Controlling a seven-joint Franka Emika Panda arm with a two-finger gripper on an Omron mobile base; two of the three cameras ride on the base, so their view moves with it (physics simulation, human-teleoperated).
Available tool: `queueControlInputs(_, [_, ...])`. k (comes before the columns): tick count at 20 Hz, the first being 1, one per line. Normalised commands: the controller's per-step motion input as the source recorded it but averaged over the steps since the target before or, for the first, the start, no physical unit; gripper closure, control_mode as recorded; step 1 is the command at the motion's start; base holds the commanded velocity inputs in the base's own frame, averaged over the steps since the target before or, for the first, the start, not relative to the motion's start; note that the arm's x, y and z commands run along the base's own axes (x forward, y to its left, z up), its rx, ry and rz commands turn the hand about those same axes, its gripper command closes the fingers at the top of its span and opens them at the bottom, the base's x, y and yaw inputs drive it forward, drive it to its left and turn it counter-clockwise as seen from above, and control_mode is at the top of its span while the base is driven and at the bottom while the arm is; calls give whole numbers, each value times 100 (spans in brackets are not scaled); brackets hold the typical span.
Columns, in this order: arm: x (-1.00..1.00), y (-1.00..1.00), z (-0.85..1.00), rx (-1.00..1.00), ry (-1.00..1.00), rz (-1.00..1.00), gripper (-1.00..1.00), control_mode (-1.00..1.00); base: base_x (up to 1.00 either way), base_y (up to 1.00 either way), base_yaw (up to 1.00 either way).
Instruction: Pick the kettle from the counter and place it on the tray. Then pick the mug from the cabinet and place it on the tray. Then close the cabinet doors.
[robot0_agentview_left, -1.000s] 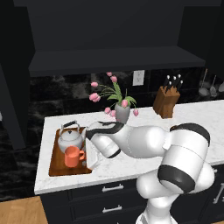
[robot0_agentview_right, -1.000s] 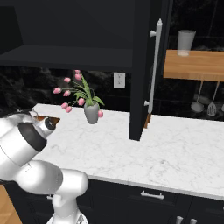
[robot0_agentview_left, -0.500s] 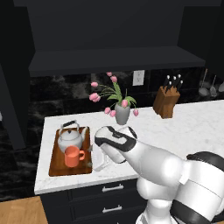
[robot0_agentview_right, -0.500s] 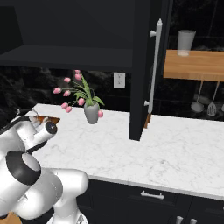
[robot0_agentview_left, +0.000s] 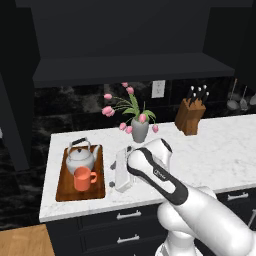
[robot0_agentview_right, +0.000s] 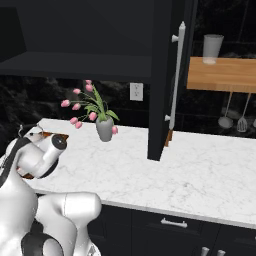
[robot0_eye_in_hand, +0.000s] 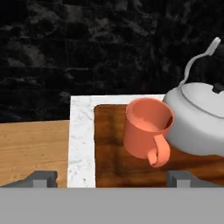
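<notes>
The gripper (robot0_eye_in_hand: 111, 178) stood with its fingers (robot0_eye_in_hand: 43, 178) spread wide and nothing between them. Just beyond the fingertips, the orange mug (robot0_eye_in_hand: 147, 129) sat upright on the tray (robot0_eye_in_hand: 109, 148), its handle turned toward the fingers. The kettle (robot0_eye_in_hand: 202, 120) sat on the same tray, beyond the mug and seemingly touching it, though the overlap made that hard to judge. Two cabinet doors (robot0_agentview_right: 163, 80) stood open above the counter (robot0_agentview_right: 200, 175).
</notes>
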Motion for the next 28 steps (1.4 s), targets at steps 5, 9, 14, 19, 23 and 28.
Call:
queueControlInputs(5, [-44, -24, 74, 0, 5, -3, -100, -100, 0, 0, 0])
queueControlInputs(9, [-44, -19, 71, 0, 3, -9, -100, -100, 0, 0, 0])
queueControlInputs(14, [-49, -18, 59, -1, 0, -17, -100, -100, 0, 0, 0])
queueControlInputs(19, [-37, -25, 58, -1, 4, -22, -100, -100, 0, 0, 0])
queueControlInputs(23, [-30, -21, 46, 0, 14, -22, -100, -100, 0, 0, 0])
queueControlInputs(28, [-44, -19, 36, 0, 2, -11, -100, -100, 0, 0, 0])
